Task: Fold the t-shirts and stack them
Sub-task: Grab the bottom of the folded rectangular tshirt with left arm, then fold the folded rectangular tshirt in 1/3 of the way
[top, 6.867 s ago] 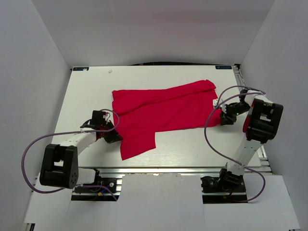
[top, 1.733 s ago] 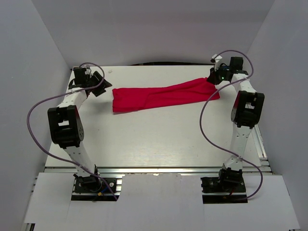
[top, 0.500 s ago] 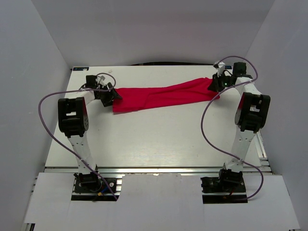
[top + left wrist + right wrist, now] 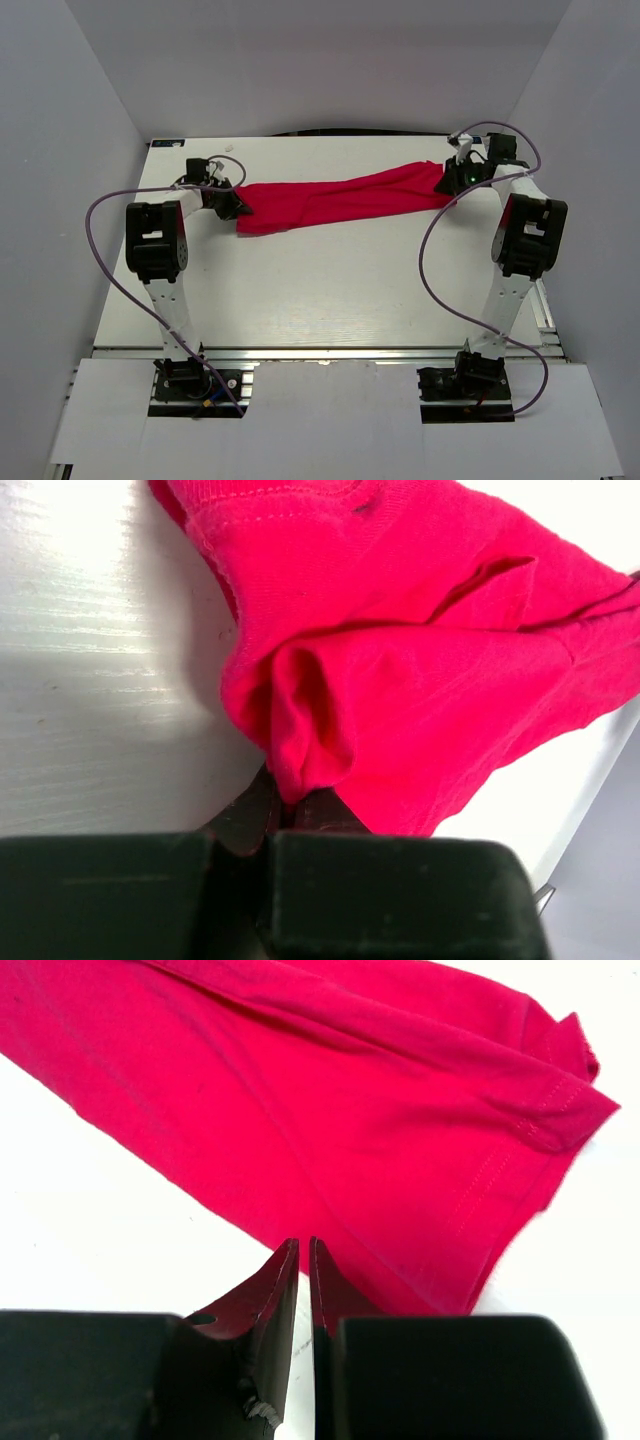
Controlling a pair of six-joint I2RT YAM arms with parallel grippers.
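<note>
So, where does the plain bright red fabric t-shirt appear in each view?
Top external: red t-shirt, a long band across the far half.
Left wrist: red t-shirt fills the upper right, bunched near bottom centre.
Right wrist: red t-shirt fills the upper part.
Shared landmark: white table.

light bright, even | shadows soft, faint | glare on table [image 4: 80,1190] | wrist views' near edge blurred

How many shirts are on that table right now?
1. A single red t-shirt lies stretched across the far side of the table, the left claw pinching one end, the right claw at the other. No second one shows in any view.
</note>
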